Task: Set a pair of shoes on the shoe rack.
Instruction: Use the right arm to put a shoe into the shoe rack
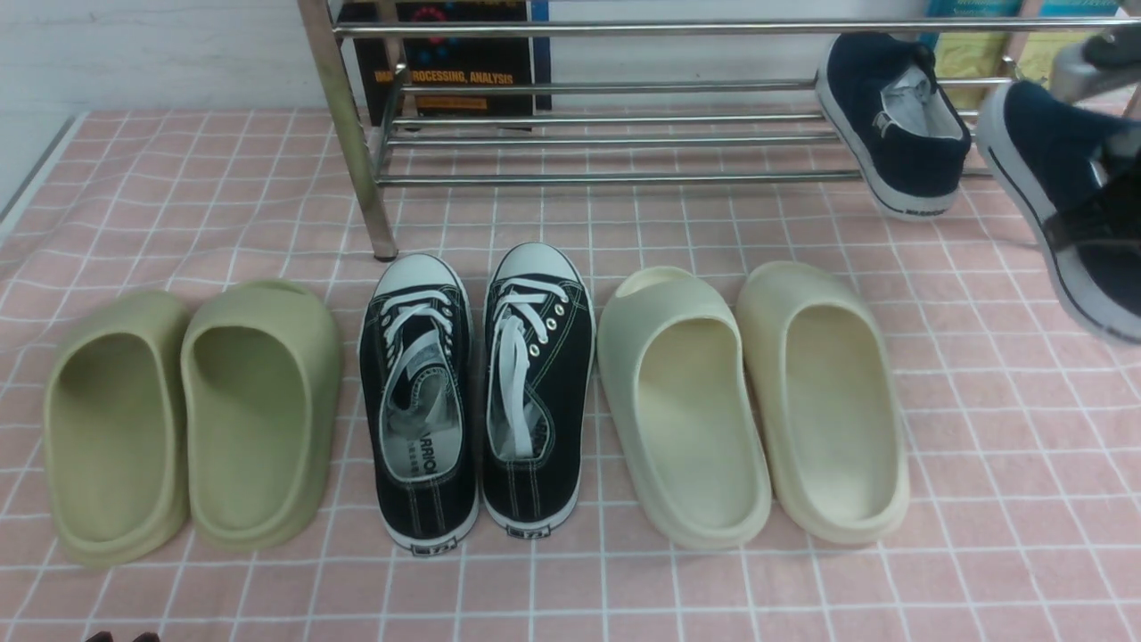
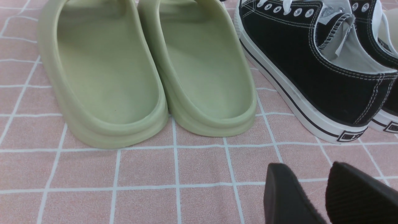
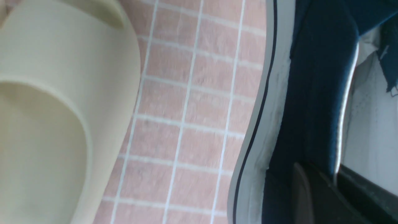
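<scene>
Navy canvas, a white rubber sole and pale lining mark the slip-on shoe (image 1: 896, 125) that sits tilted on the lower rods of the chrome shoe rack (image 1: 606, 178), toward its right end, heel to the camera. The second shoe (image 1: 1052, 178) hangs tipped at the front view's right edge, in front of the rack and partly cut off. Whether it touches the pink checked cloth (image 1: 980, 446) cannot be told. The right gripper (image 1: 1101, 227) is only a dark blur on it.

From the left wrist, the left gripper (image 2: 314, 199) stands spread and empty over the cloth, near the heels of the green slides (image 2: 149, 77) and black sneakers (image 2: 311, 62).

From the right wrist, the right gripper pinches the second shoe's side wall, one dark finger (image 3: 306, 196) outside and the other against the lining. The frame cuts off most of that shoe and a cream slide (image 3: 62, 109).
</scene>
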`<act>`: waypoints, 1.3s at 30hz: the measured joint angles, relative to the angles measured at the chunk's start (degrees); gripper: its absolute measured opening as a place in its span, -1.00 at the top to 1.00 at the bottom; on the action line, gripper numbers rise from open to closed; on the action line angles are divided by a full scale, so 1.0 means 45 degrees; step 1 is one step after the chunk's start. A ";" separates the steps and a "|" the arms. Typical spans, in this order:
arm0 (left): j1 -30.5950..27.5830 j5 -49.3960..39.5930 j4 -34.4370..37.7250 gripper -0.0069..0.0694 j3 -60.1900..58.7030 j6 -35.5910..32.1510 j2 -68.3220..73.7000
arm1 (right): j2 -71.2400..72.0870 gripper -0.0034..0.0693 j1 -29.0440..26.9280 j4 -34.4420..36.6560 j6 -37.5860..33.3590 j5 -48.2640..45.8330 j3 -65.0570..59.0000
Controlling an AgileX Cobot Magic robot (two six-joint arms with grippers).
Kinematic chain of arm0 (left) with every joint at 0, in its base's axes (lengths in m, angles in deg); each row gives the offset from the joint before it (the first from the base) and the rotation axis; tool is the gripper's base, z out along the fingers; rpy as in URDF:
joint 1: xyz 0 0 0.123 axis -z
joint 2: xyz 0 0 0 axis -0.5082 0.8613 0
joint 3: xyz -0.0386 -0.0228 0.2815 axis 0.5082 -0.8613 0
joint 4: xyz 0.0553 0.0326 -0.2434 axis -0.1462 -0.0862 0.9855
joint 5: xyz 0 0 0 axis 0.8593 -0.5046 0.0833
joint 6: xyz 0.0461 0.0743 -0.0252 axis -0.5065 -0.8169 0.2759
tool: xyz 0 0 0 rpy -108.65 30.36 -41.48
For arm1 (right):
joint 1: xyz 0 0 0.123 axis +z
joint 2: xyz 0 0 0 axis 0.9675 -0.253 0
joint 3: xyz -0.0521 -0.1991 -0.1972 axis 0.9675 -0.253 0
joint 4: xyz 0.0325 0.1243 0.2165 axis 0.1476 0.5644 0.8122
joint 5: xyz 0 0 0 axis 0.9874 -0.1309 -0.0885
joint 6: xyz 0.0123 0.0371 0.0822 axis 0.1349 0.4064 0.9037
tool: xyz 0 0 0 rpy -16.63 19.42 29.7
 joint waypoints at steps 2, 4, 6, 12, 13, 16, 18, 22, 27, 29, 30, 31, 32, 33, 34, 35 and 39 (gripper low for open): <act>0.0000 0.0000 0.0000 0.19 0.0000 0.0000 0.0000 | -0.0531 0.83 0.0000 -0.0110 -0.0429 -0.0005 0.0499; 0.0000 0.0000 0.0000 0.19 0.0000 0.0000 0.0000 | -0.1076 0.83 0.0000 -0.0311 -0.0683 -0.0093 0.0996; 0.0000 0.0000 0.0000 0.19 0.0000 0.0000 0.0000 | -0.1667 0.83 0.0000 -0.0548 -0.0739 -0.0157 0.1605; 0.0000 0.0000 0.0000 0.19 0.0000 0.0000 0.0000 | -0.2686 0.83 0.0000 -0.0843 -0.0836 -0.0567 0.3034; 0.0000 0.0000 0.0000 0.19 0.0000 0.0000 0.0000 | -0.2700 0.83 0.0000 -0.0943 -0.0836 -0.0495 0.3102; 0.0000 0.0000 0.0000 0.19 0.0000 0.0000 0.0000 | -0.2751 0.83 0.0000 -0.1617 -0.0864 -0.0193 0.3222; 0.0000 0.0000 0.0000 0.19 0.0000 0.0000 0.0000 | -0.2809 0.83 0.0000 -0.2086 -0.0787 0.0145 0.3251; 0.0000 0.0000 0.0000 0.19 0.0000 0.0000 0.0000 | -0.3050 0.83 -0.0068 -0.2609 -0.0270 0.0770 0.3251; 0.0000 0.0000 0.0000 0.19 0.0000 0.0000 0.0000 | -0.3376 0.83 -0.0250 -0.2773 0.0919 0.1261 0.3251; 0.0000 0.0000 0.0000 0.19 0.0000 0.0000 0.0000 | -0.3376 0.83 -0.0250 -0.2773 0.1275 0.1277 0.3251; 0.0000 0.0000 0.0000 0.19 0.0000 0.0000 0.0000 | -0.3284 0.83 -0.0250 -0.2761 0.1524 0.1252 0.3251; 0.0000 0.0000 0.0000 0.19 0.0000 0.0000 0.0000 | -0.3193 0.83 -0.0250 -0.2701 0.1712 0.1229 0.3251; 0.0000 0.0000 0.0000 0.19 0.0000 0.0000 0.0000 | -0.3098 0.83 -0.0250 -0.2618 0.1862 0.1168 0.3251; 0.0000 0.0000 0.0000 0.19 0.0000 0.0000 0.0000 | -0.2950 0.83 -0.0250 -0.2507 0.2032 0.1106 0.3251; 0.0000 0.0000 0.0000 0.19 0.0000 0.0000 0.0000 | -0.2728 0.83 -0.0250 -0.2381 0.2125 0.1105 0.3251; 0.0000 0.0000 0.0000 0.19 0.0000 0.0000 0.0000 | -0.2610 0.83 -0.0250 -0.2368 0.2148 0.1162 0.3251; 0.0000 0.0000 0.0000 0.19 0.0000 0.0000 0.0000 | -0.2455 0.83 -0.0250 -0.2458 0.2148 0.1453 0.3251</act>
